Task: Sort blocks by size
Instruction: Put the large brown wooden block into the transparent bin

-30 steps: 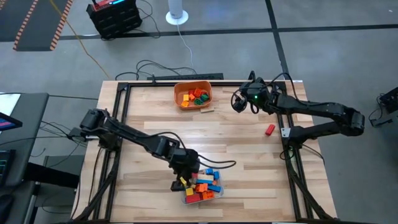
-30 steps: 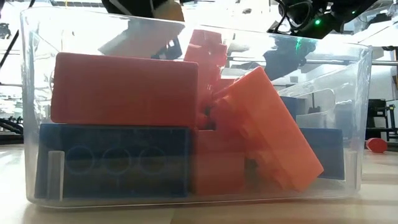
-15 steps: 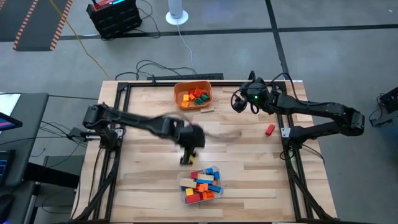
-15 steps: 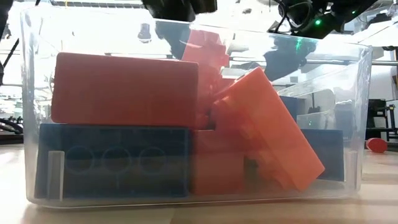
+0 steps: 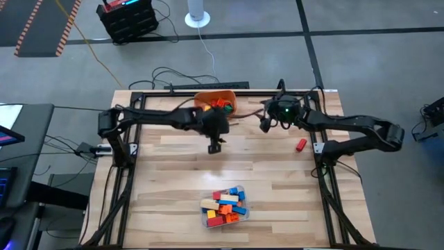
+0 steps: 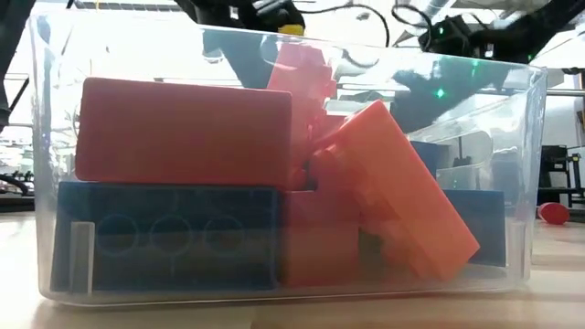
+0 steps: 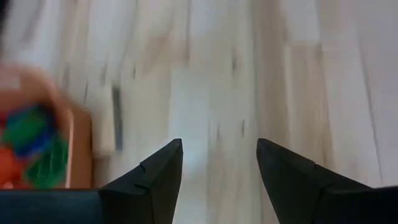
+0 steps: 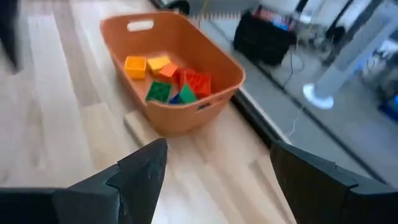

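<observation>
Several blocks point(image 5: 223, 206) in red, blue, orange and yellow lie in the clear tub point(image 6: 548, 183) near the table's front edge. More blocks point(image 8: 171, 81) lie in the orange bowl point(image 8: 186, 28) at the far edge. My left gripper point(image 5: 215, 144) hovers open and empty above the bare table just in front of the bowl, which shows in the left wrist view point(image 7: 74, 143). My right gripper point(image 5: 266, 119) is open and empty, to the right of the bowl. A red block point(image 5: 300, 144) lies alone on the table at the right.
A tan block point(image 8: 140, 121) lies on the table against the bowl's near side; it also shows in the left wrist view point(image 7: 102, 121). Bare wood lies between the bowl and the tub. Black frame rails point(image 5: 135, 139) run along the table's sides.
My left gripper has swung from above the clear tub quickly toward the table's far edge, ending just in front of the orange bowl. The blocks in the tub have stayed where they were.
</observation>
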Tool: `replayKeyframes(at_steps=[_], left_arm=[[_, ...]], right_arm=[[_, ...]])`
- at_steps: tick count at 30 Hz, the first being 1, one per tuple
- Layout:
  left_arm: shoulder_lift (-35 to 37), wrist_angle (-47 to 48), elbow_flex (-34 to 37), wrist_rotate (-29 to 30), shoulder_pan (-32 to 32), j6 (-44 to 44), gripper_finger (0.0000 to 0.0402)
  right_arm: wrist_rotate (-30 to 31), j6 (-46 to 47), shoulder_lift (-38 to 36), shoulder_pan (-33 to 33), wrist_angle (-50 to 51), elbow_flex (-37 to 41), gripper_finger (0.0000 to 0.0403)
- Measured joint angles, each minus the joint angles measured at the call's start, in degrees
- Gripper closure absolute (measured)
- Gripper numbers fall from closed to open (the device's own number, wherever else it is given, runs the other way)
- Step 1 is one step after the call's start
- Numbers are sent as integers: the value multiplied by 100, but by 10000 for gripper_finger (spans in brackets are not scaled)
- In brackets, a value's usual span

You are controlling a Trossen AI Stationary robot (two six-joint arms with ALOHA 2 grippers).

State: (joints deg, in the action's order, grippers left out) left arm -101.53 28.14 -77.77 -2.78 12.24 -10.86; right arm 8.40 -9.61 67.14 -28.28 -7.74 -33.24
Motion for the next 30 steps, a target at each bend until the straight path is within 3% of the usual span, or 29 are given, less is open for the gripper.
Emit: replayKeyframes(at_steps=[2, 6, 12, 17, 25, 30], left_arm=[[75, -476, 229, 140, -125, -9, 206], [224, -1503, 904, 180, -398, -139, 222], [535, -2837, 1816, 183, -752, -90, 244], [1007, -3375, 2528, 185, -1062, -6, 253], [1782, -4128, 3493, 300, -1440, 246, 256], [1905, -4108, 3722, 758, -1515, 272, 256]], right_arm=[[-266, -78, 197, -165, -620, 223, 86], [-673, 27, 890, -295, -868, 186, 86], [-720, 12, 2355, -47, -869, -295, 86], [-863, -43, 3232, 63, -1021, -830, 86], [-930, -495, 3698, 131, -1460, -1130, 86], [-1331, -531, 3681, 35, -1390, -1259, 86]])
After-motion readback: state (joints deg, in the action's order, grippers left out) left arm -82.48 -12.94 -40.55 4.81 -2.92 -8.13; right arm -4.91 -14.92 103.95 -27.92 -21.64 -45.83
